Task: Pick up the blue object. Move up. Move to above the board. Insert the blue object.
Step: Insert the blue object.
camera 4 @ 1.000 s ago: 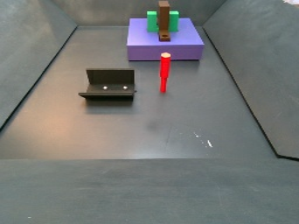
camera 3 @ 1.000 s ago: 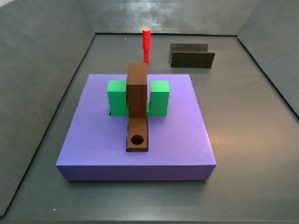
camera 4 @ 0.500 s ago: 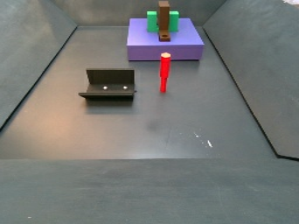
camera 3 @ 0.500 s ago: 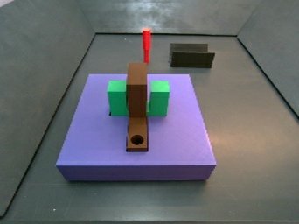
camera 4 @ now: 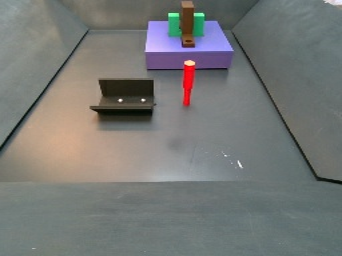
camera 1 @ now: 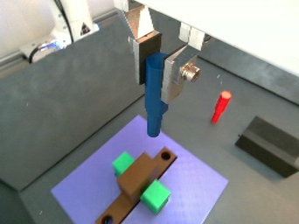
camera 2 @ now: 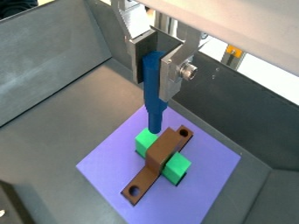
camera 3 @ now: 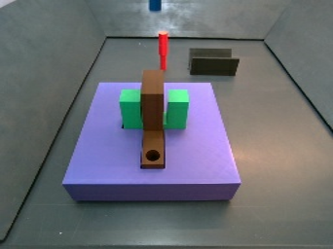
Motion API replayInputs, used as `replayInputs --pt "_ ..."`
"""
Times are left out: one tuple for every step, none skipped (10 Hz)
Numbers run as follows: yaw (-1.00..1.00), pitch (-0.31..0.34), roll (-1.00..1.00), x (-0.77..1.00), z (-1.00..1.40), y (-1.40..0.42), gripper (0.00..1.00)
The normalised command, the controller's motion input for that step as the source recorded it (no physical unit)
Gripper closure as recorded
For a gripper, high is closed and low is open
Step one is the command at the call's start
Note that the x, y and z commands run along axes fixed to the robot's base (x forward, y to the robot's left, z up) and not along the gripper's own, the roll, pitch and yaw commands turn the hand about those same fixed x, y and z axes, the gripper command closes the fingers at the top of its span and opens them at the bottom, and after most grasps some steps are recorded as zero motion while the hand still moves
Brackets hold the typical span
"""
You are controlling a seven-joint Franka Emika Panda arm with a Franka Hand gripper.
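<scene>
Since the earlier frames, the tip of the blue object (camera 3: 156, 5) had entered a side view at its top edge, high above the far end of the board (camera 3: 154, 122). In both wrist views the gripper (camera 1: 156, 54) was closed on the blue object, which hung upright between the fingers (camera 2: 176, 70) over the purple slab (camera 2: 205, 171). The red peg (camera 4: 189, 82) stood upright on the floor beside the fixture (camera 4: 126, 96).

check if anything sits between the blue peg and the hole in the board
Nothing visible does. The gripper holds the blue object upright, high above the purple slab. The board lies across the green block, and its hole is open and uncovered. The red peg stands off the slab.
</scene>
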Motion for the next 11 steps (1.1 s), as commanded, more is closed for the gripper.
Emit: replayInputs --pt "0.18 -0.107 -0.01 0.06 -0.23 -0.43 1.00" --pt "0.21 -0.100 -0.04 0.07 -0.28 -0.50 1.00" --pt "0.21 -0.153 -0.06 0.04 -0.48 -0.63 1.00" --pt "0.17 -0.144 0.00 0.03 -0.53 -0.58 1.00" --pt "0.15 -0.110 0.07 0.00 -0.44 -0.53 1.00" --pt "0.17 -0.089 0.17 0.00 -0.39 -0.49 1.00" --pt "0.18 -0.063 0.22 0.00 -0.37 -0.39 1.00" --pt "0.13 -0.056 0.28 0.03 -0.42 -0.31 1.00" --pt "0.09 -0.077 0.27 0.05 -0.45 -0.32 1.00" --pt "0.08 -0.100 0.22 0.00 -0.45 -0.34 1.00" --pt "0.09 -0.114 0.19 0.00 -0.46 -0.32 1.00"
